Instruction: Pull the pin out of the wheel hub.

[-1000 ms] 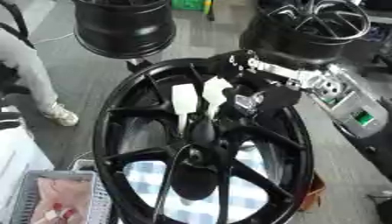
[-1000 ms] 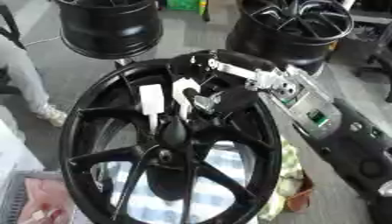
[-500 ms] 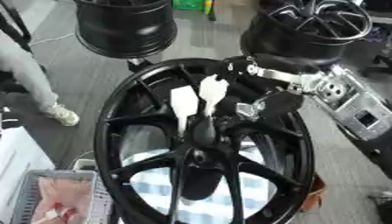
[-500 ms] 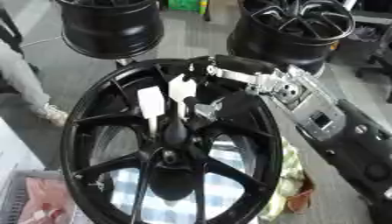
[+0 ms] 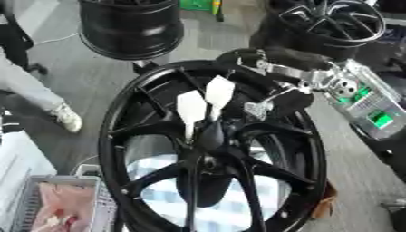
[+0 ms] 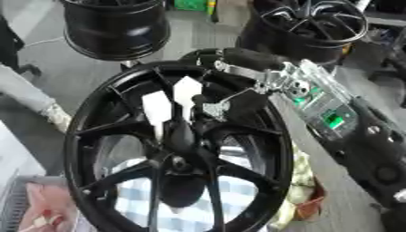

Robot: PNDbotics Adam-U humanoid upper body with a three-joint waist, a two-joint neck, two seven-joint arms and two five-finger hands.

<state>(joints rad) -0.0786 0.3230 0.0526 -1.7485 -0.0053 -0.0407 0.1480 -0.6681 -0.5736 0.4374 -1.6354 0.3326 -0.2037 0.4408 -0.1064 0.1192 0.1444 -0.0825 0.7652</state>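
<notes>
White pins (image 5: 205, 103), seemingly two, in one wheel hub (image 5: 208, 140)

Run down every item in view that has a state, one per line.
Wheel hub: lying flat, spokes facing the camera.
White tags: two, side by side above the hub's centre, standing up.
Right hand: reaching over the upper rim to the tags; fingers too blurred to judge.
Two other wheels: standing behind, untouched.
Basket: lower left, holding pinkish contents.
</notes>
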